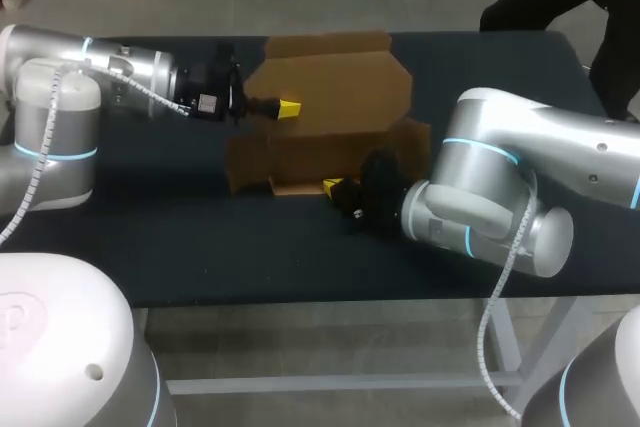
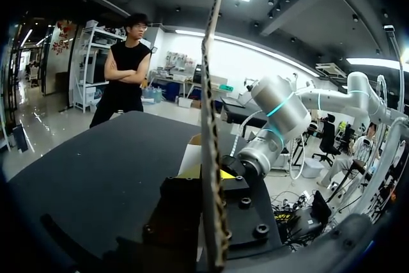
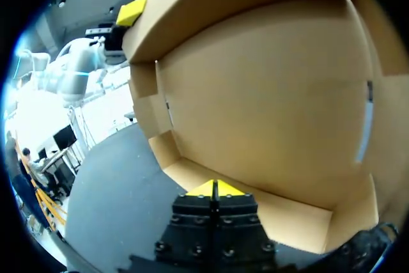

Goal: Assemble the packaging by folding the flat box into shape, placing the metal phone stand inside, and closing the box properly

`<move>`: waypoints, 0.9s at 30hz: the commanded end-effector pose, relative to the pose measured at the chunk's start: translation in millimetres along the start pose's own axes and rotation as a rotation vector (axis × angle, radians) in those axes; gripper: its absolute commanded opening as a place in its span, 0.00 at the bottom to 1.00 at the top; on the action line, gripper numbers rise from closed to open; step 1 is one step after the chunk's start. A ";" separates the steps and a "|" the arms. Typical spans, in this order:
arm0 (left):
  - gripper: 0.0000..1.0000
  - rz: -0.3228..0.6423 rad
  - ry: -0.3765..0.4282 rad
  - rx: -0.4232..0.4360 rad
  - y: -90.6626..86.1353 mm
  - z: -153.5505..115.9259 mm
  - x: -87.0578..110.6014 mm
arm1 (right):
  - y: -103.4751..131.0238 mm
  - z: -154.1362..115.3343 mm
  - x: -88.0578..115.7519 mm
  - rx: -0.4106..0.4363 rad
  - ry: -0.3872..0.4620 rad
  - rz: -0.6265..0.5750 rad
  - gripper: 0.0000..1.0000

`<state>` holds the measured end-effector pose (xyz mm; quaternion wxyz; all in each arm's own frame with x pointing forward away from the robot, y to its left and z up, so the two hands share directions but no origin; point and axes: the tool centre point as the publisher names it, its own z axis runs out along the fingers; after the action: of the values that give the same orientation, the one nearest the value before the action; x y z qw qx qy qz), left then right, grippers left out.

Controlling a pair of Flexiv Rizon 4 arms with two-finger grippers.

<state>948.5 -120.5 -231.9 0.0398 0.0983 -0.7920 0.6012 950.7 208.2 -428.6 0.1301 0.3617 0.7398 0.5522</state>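
The right gripper [image 3: 214, 188] is seen clenched, its yellow tips pressed together with nothing between them, and set low against the bottom flap [image 3: 268, 212] of the half-formed cardboard box [image 1: 335, 97]. The open inside of the box faces this gripper. The left gripper [image 1: 288, 108] appears clamped on the edge of the raised panel [image 2: 213, 94], which runs edge-on between its fingers. The box stands in the middle of the dark table [image 1: 150, 227], its walls partly erected. The metal phone stand is not seen in any view. The step in hand is judged to be the shaping of the box. For this to be done well, the raised panel should be held steady as an anchor while the flap is pushed inward, close to its crease and not at its free edge, so that the fold follows the scored line. The push should be kept slow and square, since the light cardboard is likely to slide on the table or buckle. The left grip should be released only once the walls stand by themselves.
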 end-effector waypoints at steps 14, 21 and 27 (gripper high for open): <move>0.00 0.000 -0.001 -0.002 2.4 -0.4 0.4 | -4.8 0.4 6.4 -0.017 -0.003 -0.003 0.00; 0.00 0.000 -0.001 -0.002 2.4 -0.4 0.4 | -0.5 -16.6 18.9 -0.046 0.020 -0.014 0.00; 0.00 0.000 -0.001 -0.002 2.4 -0.4 0.4 | 3.5 -33.0 29.2 -0.061 0.046 -0.023 0.00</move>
<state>948.1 -120.2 -231.9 0.0394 0.0985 -0.7919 0.6013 922.9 212.9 -411.4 0.1270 0.3390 0.7348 0.5736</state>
